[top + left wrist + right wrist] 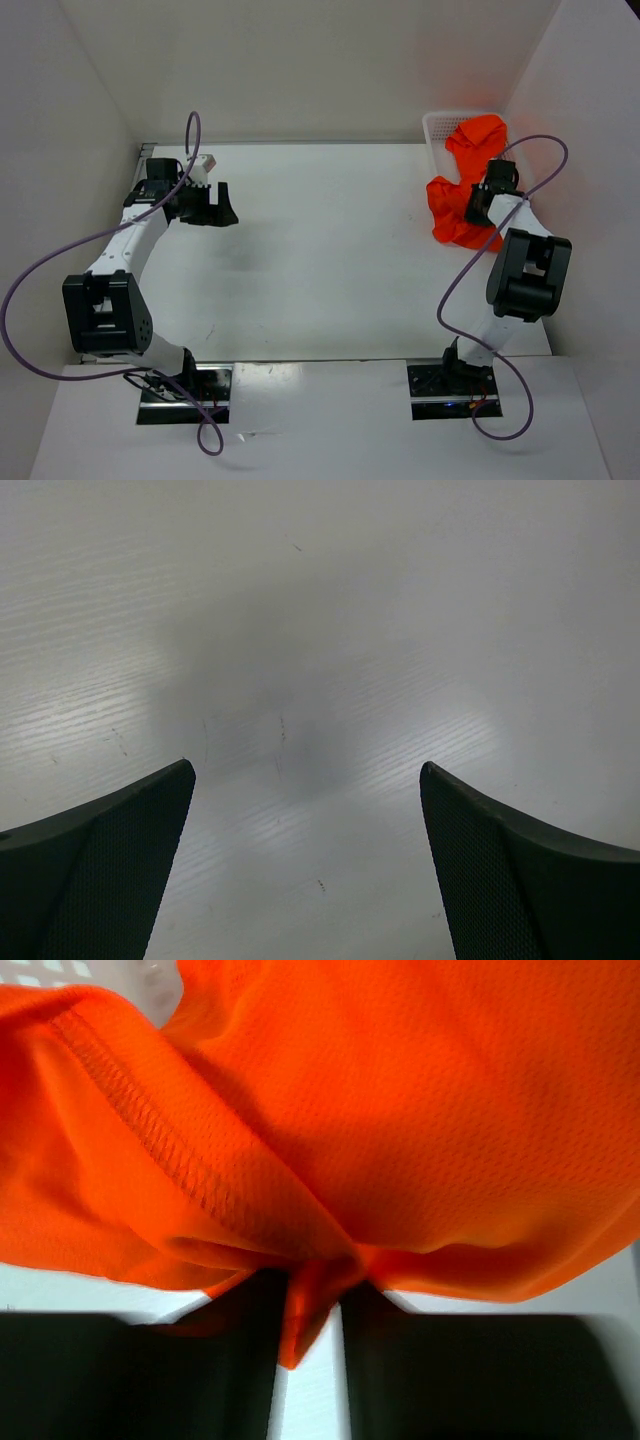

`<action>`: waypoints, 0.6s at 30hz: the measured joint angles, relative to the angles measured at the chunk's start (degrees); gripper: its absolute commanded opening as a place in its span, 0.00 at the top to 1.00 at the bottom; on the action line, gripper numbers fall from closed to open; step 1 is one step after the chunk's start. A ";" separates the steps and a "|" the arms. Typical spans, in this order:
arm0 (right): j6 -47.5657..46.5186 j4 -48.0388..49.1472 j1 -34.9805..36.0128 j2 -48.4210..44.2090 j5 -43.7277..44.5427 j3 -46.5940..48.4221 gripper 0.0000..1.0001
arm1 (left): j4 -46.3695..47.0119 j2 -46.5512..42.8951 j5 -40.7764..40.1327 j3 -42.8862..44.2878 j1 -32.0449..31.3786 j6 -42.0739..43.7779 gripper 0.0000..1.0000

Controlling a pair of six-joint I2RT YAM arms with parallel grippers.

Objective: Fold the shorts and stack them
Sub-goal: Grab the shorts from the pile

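The bright orange shorts (455,200) hang out of the white mesh basket (436,128) at the far right, partly draped onto the table. My right gripper (478,207) is shut on a fold of the shorts; in the right wrist view the orange fabric (330,1140) fills the frame and is pinched between the two dark fingers (310,1310). My left gripper (220,212) is open and empty above the bare table at the far left; its fingers (110,870) stand wide apart in the left wrist view. The drawstring is hidden.
White walls close in the table at the back and on both sides. The basket sits in the far right corner against the wall. Purple cables loop from both arms.
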 measured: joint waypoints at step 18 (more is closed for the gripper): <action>-9.60 2.23 9.07 -17.97 4.68 20.70 1.00 | 0.35 -3.61 1.46 0.74 0.00 0.00 0.00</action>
